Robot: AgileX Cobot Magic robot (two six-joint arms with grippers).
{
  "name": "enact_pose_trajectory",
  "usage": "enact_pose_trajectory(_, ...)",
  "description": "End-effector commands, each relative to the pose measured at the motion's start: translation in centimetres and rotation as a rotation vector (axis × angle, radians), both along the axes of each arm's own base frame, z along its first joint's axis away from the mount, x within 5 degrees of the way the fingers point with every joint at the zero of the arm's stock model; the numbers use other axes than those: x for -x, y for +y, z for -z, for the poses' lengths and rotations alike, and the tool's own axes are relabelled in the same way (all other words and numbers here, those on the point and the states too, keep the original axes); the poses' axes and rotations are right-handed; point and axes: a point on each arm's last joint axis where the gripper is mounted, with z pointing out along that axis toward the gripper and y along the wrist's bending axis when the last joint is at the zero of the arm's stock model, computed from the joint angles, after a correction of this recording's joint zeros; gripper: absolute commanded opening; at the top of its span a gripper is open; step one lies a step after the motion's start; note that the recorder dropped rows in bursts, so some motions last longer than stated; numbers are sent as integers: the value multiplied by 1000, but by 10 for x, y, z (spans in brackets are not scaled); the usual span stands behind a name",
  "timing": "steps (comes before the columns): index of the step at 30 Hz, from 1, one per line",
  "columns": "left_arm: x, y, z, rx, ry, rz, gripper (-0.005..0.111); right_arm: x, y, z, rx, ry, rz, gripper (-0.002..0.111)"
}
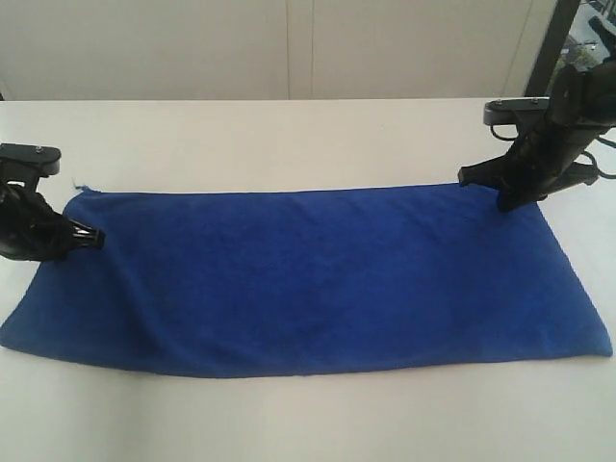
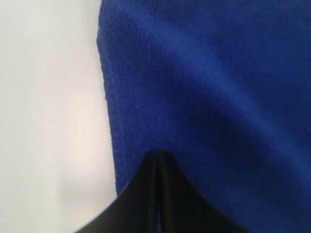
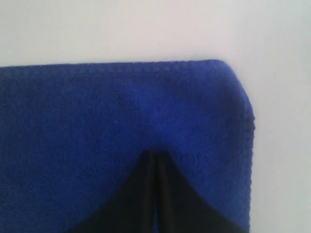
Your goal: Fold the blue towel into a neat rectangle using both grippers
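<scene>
Blue towel (image 1: pixel 308 279) flat – grippers (image 2: pixel 158 154) (image 3: pixel 154 153) pinching cloth.

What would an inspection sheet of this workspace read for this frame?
Surface: white table, the towel lying on it.
Job's things: blue towel spread flat, not yet folded.
Clutter: nothing seen.
End effectors: left end effector shut, pinching the towel's left edge near the far corner; right end effector shut, pinching near the far right corner.
Cables: black cable beside the right arm, off the towel.
Surroundings: pale wall behind; dark post at upper right.
</scene>
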Motion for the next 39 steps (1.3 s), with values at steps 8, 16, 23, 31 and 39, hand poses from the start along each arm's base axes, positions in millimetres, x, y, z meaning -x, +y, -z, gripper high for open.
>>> enact_pose_trajectory(8, 19, 0, 21, -60, 221, 115, 0, 0, -6, 4, 46, 21, -21, 0)
enact_pose_trajectory(16, 24, 3, 22, -104, 271, 161, 0, 0, -6, 5, 53, 25, -25, 0)
enact_pose_trajectory(23, 20, 2, 21, -112, 226, 185, 0, 1, -6, 4, 53, 33, -25, 0)
enact_pose_trajectory(31, 16, 2, 20, -112, 180, 183, 0, 19, -7, -54, 60, 54, -19, 0)
enact_pose_trajectory(39, 19, 1, -22, -93, 65, 152, 0, 100, -7, -78, 57, 144, -20, 0)
